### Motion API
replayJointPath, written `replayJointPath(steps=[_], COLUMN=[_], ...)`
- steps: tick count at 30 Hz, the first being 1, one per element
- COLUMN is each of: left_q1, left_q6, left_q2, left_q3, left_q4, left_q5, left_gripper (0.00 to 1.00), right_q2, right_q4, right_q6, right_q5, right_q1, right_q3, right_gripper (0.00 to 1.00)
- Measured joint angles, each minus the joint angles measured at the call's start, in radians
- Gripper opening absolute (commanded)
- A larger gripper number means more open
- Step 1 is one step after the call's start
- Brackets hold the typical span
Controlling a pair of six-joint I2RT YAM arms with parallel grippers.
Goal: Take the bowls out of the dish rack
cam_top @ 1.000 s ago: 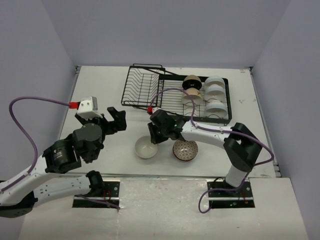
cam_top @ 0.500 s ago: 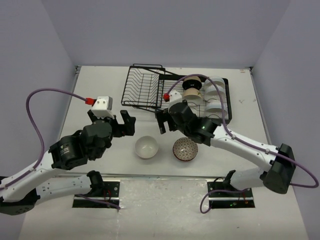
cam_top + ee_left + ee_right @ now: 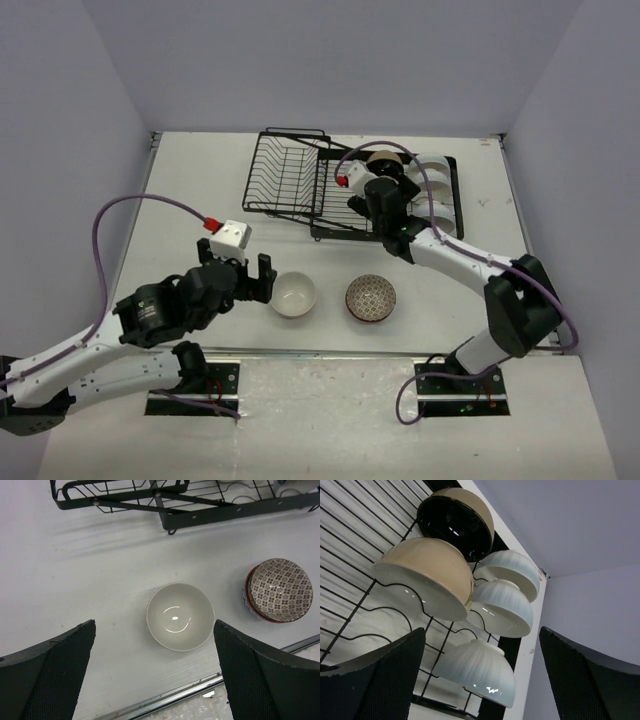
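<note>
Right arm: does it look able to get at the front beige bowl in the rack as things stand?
Probably yes. The right gripper hangs open over the dish rack, with the beige bowl just ahead and nothing in front of it. The white bowls crowd one side, so clearance there looks tight.

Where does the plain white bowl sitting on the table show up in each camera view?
Top external: the white bowl sits low and centre on the table, just left of the patterned bowl.
Left wrist: near the middle of the picture, the patterned bowl at its right.
Right wrist: not in it.
Shared landmark: the dish rack, seen in all three views.
</note>
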Motion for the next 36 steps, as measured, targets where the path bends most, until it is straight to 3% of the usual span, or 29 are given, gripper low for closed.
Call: replayJointPath(steps=[3,5,6,7,12,14,15,18,24,30,36], left_q1=[0.0,0.0,0.0,0.0,0.0,0.0,0.0,0.0,0.0,0.0,0.0], left_q6=[0.027,0.043,0.051,0.055,0.071,0.076,0.077,0.077,0.08,0.085,0.085], left_q2=[0.016,0.021,0.021,0.021,-0.012,-0.035,-0.044,-0.064,-0.056,-0.049,-0.049], left_q3=[-0.056,-0.089,-0.1,-0.107,-0.115,-0.119,-0.119,-0.119,-0.121,-0.121,-0.121], left_q4=[0.033,0.066,0.076,0.078,0.106,0.117,0.12,0.127,0.129,0.129,0.129], left_q5=[0.022,0.039,0.047,0.055,0.06,0.059,0.059,0.059,0.059,0.059,0.057], left_gripper=[1.0,1.0,1.0,1.0,1.0,1.0,1.0,1.0,1.0,1.0,1.0], right_q2=[0.085,0.145,0.171,0.194,0.262,0.279,0.285,0.305,0.328,0.328,0.332], right_q4=[0.061,0.096,0.115,0.138,0.223,0.248,0.26,0.306,0.414,0.465,0.48], right_q6=[-0.103,-0.156,-0.18,-0.205,-0.288,-0.309,-0.315,-0.343,-0.385,-0.387,-0.38], right_q5=[-0.002,-0.001,0.001,0.001,0.002,0.001,0.001,0.004,0.024,0.027,0.027], right_q1=[-0.017,-0.033,-0.04,-0.048,-0.072,-0.075,-0.075,-0.075,-0.071,-0.077,-0.077], right_q3=[0.023,0.049,0.056,0.06,0.06,0.06,0.06,0.059,0.006,-0.023,-0.026], right_gripper=[0.89,0.76,0.65,0.61,0.58,0.48,0.35,0.21,0.15,0.0,0.0])
